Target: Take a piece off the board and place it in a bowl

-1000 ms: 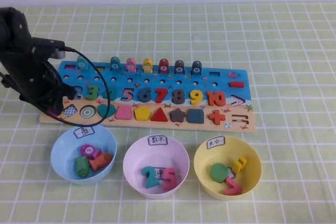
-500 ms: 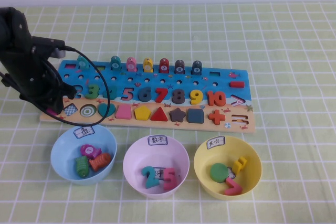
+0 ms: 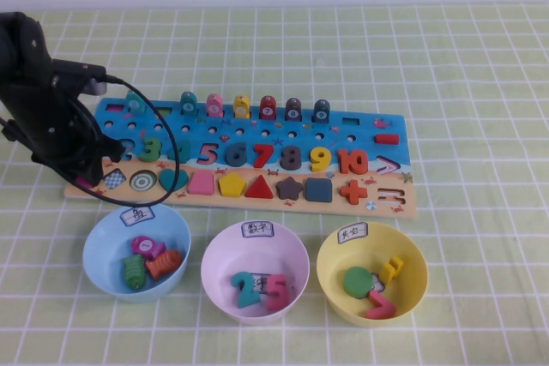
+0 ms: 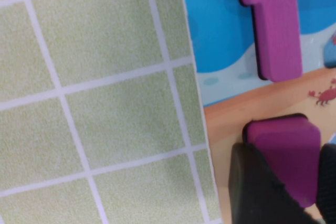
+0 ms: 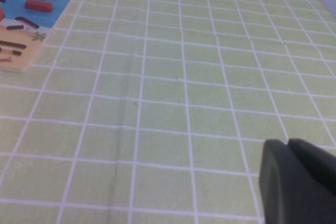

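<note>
A: Piece (image 4: 283, 145) sits at the board's (image 3: 360, 130) left end on the tan strip, over green checked cloth (image 3: 446, 57)?

B: Yes. Left gripper (image 4: 286, 192) has its fingers (image 4: 257, 182) on either side of it, pinching. Right gripper (image 5: 294, 182) hovers over bare cloth; fingers pressed together. Yellow bowl (image 3: 330, 276) lies well apart.

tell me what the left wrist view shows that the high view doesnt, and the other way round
Only the left wrist view shows the magenta piece seated in the tan strip, the left gripper with a finger on either side of it, beside a purple number 1.

Only the high view shows the yellow bowl, blue bowl and pink bowl, plus the board's other numbers and shapes; there the left arm hides the piece.

Both show the board and the green checked cloth. The right gripper appears only in its own wrist view, over bare cloth.
</note>
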{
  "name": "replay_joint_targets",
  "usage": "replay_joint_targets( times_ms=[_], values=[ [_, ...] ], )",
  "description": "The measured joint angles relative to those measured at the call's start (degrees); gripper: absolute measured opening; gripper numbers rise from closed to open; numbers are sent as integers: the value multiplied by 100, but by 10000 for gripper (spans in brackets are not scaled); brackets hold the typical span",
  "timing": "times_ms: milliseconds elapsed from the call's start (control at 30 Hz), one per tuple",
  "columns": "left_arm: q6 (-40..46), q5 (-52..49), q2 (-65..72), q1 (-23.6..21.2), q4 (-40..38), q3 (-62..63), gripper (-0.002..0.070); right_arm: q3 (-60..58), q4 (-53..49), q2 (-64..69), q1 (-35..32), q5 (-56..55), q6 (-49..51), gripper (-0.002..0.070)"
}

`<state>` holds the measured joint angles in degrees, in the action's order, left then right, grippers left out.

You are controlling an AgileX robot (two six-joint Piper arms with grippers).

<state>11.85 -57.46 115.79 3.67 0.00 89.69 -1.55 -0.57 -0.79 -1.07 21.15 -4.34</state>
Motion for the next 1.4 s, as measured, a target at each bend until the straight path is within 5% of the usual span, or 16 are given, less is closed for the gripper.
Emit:
replay_joint_targets(
  times_ms=[1400],
  values=[
    [0,10,99,0,-69,0,203,0,0,0,0,0,0,-17]
  ],
)
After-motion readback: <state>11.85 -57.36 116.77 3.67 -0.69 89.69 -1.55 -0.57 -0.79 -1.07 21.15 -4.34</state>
